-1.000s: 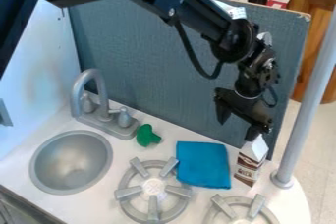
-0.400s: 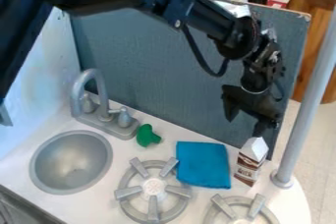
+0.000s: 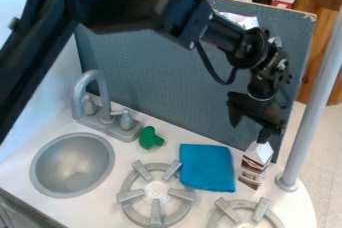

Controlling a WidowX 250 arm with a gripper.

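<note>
The black gripper (image 3: 250, 127) hangs at the right in front of the grey-blue back panel, its two fingers spread apart and open. Its right fingertip is at the top of a brown and white carton (image 3: 254, 166), overlapping it in view; whether they touch I cannot tell. The carton stands upright at the back right of the counter. Left of it a blue cloth (image 3: 207, 167) lies flat. A green object (image 3: 150, 138) lies farther left, by the faucet.
A round sink (image 3: 72, 165) with a grey faucet (image 3: 100, 97) is at the left. Stove burners (image 3: 156, 195) sit at the front. A grey pole (image 3: 311, 107) rises right of the carton, and the back panel (image 3: 153, 77) stands behind the counter.
The gripper has shifted slightly right since the first frame, and a little lower since the second. The upper arm has swung right and lower across the view. The carton, cloth and green object have not moved.
</note>
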